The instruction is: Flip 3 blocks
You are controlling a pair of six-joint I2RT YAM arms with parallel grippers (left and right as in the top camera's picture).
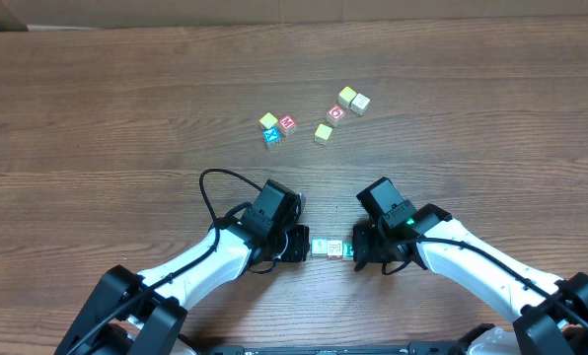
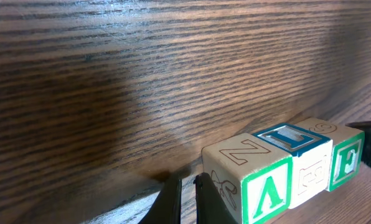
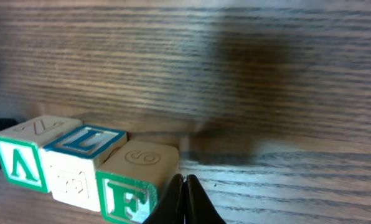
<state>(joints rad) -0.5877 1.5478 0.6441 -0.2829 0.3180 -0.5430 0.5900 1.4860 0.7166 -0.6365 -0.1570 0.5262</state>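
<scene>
Three blocks [image 1: 326,248] lie in a tight, touching row near the front edge of the table [image 1: 126,99]. Both ends flanked: left gripper [image 2: 187,186] clenched, empty, beside the A end; right gripper [image 3: 184,186] clenched, empty, beside the F end. Probably bracing the row to roll it over.

1. You have three blocks [image 1: 330,248] touching in one row on the table [image 1: 126,99], near its 6 o'clock edge.
2. In that row, the A block [image 2: 254,186] sits at 9 o'clock, the F block [image 2: 346,155] at 3 o'clock, and the middle block [image 2: 304,158] between them.
3. Your left gripper [image 1: 302,245] lies just beside the row's 9 o'clock end, and your right gripper [image 1: 357,250] just beside its 3 o'clock end.
4. Well apart from the row, a cluster of three cubes [image 1: 271,136] lies toward 11 o'clock, and a cluster of four cubes [image 1: 335,112] lies toward 12 o'clock.
</scene>
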